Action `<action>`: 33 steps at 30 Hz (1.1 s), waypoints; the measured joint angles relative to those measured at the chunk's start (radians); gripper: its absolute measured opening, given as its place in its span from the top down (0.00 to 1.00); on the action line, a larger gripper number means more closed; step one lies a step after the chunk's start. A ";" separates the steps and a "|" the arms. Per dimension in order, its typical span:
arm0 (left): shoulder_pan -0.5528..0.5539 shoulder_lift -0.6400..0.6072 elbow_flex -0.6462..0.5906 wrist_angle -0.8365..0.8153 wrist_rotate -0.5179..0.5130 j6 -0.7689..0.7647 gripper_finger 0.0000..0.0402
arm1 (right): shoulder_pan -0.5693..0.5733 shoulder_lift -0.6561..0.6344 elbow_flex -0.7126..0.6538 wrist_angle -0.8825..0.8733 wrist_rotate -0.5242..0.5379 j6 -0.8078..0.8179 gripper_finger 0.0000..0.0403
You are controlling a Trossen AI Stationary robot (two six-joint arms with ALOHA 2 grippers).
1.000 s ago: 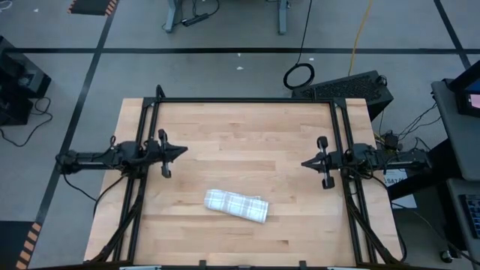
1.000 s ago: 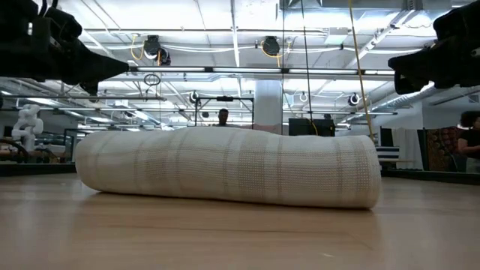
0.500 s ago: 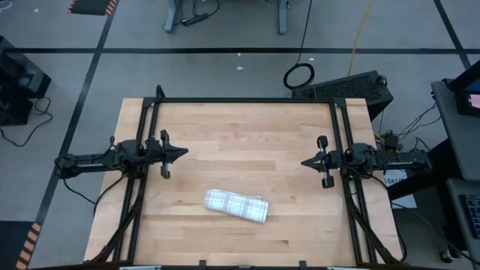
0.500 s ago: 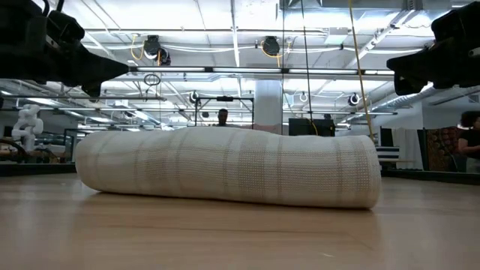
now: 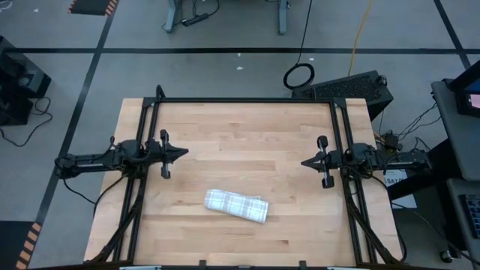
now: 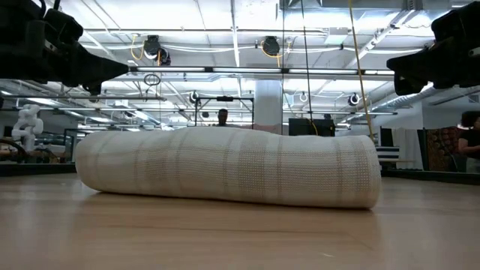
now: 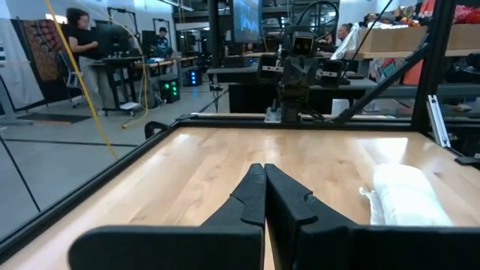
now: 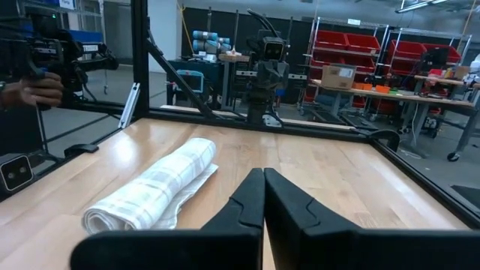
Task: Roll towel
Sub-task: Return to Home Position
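The thin white grey-checked cloth towel [image 5: 237,205] lies rolled into a tube on the wooden tabletop [image 5: 247,127]. Its tag cannot be made out. The left pincer [image 5: 184,151] and right pincer [image 5: 303,163] are both clenched, well apart from it.

In the low view I get only parts of the left arm [image 6: 52,49] and the right arm [image 6: 442,52], both cropped by the top corners. The towel [image 6: 225,169] hides its own far side and the counter [image 6: 240,232] behind it. From above I can't pick out its tag, it's too small. In the left wrist view, the body of the left tool [image 7: 264,171] covers the towel's left end. A person [image 6: 471,139] at far right is cut by the edge.
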 joint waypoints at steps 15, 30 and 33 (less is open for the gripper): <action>0.000 0.000 0.000 0.018 -0.006 -0.006 1.00 | 0.000 0.000 0.000 0.000 0.000 0.000 1.00; 0.000 0.000 0.000 0.026 -0.006 -0.006 0.95 | 0.000 0.000 0.000 0.000 0.000 0.000 1.00; 0.000 0.000 0.000 0.027 -0.006 -0.006 0.95 | 0.000 0.000 0.000 0.000 0.000 0.000 1.00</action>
